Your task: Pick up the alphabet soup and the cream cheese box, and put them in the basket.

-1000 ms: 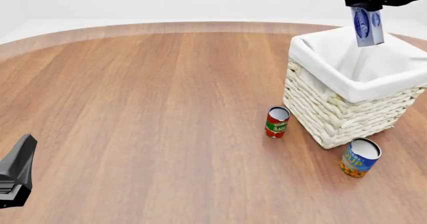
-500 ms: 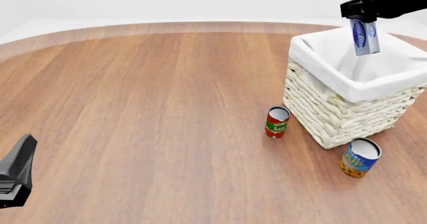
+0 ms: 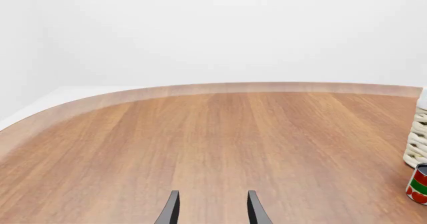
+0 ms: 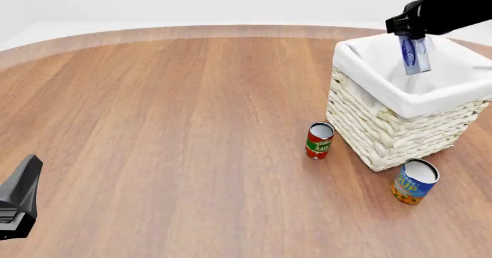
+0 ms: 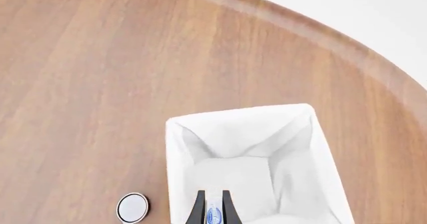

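Round wooden table (image 4: 169, 131), wicker basket (image 4: 392, 128), tomato sauce can (image 4: 318, 140), alphabet soup (image 4: 415, 181) standing on it

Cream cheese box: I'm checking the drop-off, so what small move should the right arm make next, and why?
Probably open the right gripper. It holds the cream cheese box hanging upright over the basket, and the right wrist view shows the white lining directly below it, so the box should fall inside. Lowering a little first would soften the drop.
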Tool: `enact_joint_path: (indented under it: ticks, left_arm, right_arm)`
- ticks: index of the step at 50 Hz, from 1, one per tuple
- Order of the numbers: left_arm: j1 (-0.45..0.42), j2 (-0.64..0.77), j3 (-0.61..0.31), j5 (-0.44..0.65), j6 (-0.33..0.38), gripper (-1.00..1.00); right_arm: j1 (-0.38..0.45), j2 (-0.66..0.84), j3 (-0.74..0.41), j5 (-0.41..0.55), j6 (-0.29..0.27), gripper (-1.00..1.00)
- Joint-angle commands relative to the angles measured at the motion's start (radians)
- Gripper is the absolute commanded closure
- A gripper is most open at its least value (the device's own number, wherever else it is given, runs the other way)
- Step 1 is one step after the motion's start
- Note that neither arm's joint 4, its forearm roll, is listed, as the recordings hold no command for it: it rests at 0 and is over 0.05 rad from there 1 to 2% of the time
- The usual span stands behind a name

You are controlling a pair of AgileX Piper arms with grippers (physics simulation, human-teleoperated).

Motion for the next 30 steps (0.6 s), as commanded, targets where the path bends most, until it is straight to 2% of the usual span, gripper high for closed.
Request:
enact_joint_path:
  ticks: [1, 30]
  left_arm:
    - [0.000, 0.000, 0.000, 0.000, 0.000, -1.00]
    - [0.000, 0.000, 0.000, 0.000, 0.000, -1.00]
  right_arm:
    - [-0.018, 0.029, -0.010, -0.017, 0.002, 1.00]
    - [-0.073, 0.151, -0.066, -0.038, -0.030, 1.00]
